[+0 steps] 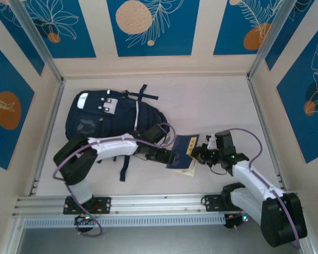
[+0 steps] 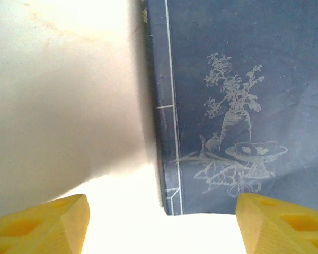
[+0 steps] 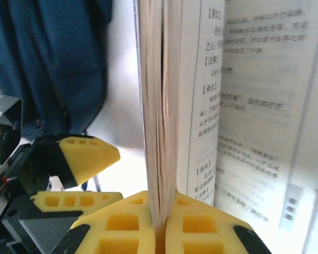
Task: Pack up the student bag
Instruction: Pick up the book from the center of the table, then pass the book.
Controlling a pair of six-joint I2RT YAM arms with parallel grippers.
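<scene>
Progress: the packing step is judged not yet complete. The student bag (image 1: 103, 119) lies flat on the table (image 1: 212, 100) at about 10 o'clock in the top view. Whether its main compartment is unzipped cannot be determined. The book (image 1: 181, 152), navy-covered with a white line drawing, is outside the bag, at about 4 o'clock from it and near its lower edge. Remaining work, as judged from this layout: carry the book to the bag opening, insert it, then release.

Right arm: it rises from its base at 5 o'clock and bends back toward 10 o'clock. The right gripper (image 3: 160, 225) is clamped on the page edge of the book, with the block of pages standing up between the closed fingers and a printed page fanned open toward 3 o'clock.

Left arm: it reaches from its base at 7 o'clock, elbow out toward 9 o'clock, forearm extended toward 3 o'clock. The left gripper (image 2: 161, 233) has its fingers apart, with the book's cover just beyond the tips. Nothing is gripped. In the right wrist view one of its fingers (image 3: 87, 156) sits beside the book at 9 o'clock.
</scene>
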